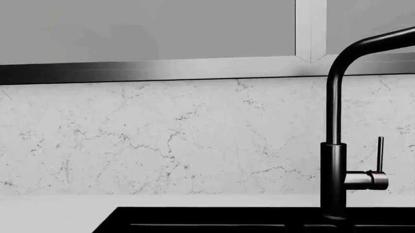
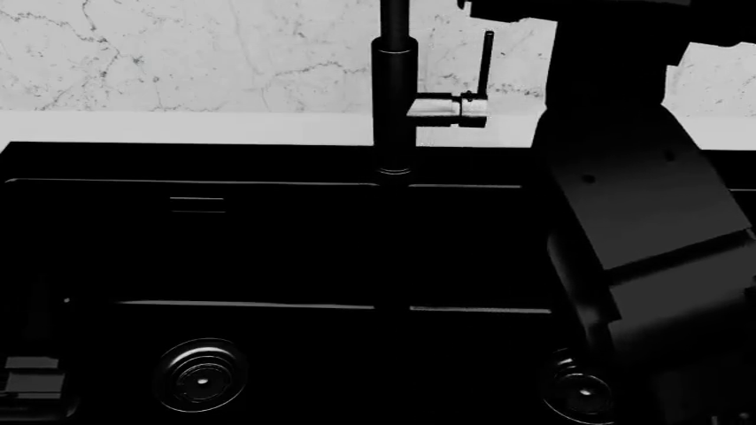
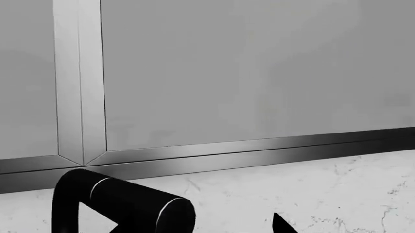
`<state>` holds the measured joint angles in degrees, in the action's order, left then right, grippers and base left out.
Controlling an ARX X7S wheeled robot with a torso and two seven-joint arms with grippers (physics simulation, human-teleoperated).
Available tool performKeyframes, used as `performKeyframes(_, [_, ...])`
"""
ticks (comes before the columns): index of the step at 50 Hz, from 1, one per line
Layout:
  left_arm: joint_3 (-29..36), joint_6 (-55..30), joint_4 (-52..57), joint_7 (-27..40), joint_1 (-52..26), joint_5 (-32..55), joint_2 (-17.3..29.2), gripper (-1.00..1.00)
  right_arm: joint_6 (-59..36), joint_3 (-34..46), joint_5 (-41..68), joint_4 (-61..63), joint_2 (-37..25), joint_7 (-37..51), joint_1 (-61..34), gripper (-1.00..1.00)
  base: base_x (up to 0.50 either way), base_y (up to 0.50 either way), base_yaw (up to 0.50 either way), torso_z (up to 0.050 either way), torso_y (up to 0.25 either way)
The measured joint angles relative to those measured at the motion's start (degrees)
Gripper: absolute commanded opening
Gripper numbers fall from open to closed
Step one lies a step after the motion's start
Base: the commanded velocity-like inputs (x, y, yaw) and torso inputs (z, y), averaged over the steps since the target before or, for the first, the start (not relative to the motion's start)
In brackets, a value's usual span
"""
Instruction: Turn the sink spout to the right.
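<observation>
The sink spout (image 2: 394, 84) is a slim matte black tube rising behind the sink (image 2: 283, 168), with a steel side stub (image 2: 449, 108) and a thin black lever (image 2: 486, 60). In the left wrist view the spout (image 1: 335, 141) bends over at the top toward that picture's right. In the right wrist view the spout's round end (image 3: 129, 206) lies just inside my right gripper (image 3: 211, 229). One dark fingertip (image 3: 281, 226) shows apart from the spout's end, with wall between them. The other finger is lost against the black spout. My left gripper's fingers show in no view.
My bulky black right arm (image 2: 638, 221) rises over the right basin and hides the wall beside the lever. Two ringed drains (image 2: 201, 376) (image 2: 579, 390) lie in the basins. A marble backsplash (image 1: 162, 136) and a window frame (image 3: 79, 82) stand behind. A dim grey part (image 2: 30, 376) sits at the bottom left.
</observation>
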<state>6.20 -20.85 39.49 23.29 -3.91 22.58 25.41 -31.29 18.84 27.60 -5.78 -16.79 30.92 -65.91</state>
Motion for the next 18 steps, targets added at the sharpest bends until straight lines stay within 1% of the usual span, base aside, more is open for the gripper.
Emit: performKeyframes(18, [0.3,-0.2,-0.1,0.3,-0.2,0.0,0.3,1.0,1.1,-0.8,-0.4,-3.7,-0.4,0.0,-1.6,1.0,0.0,0.0,0.0,0.0,0.0])
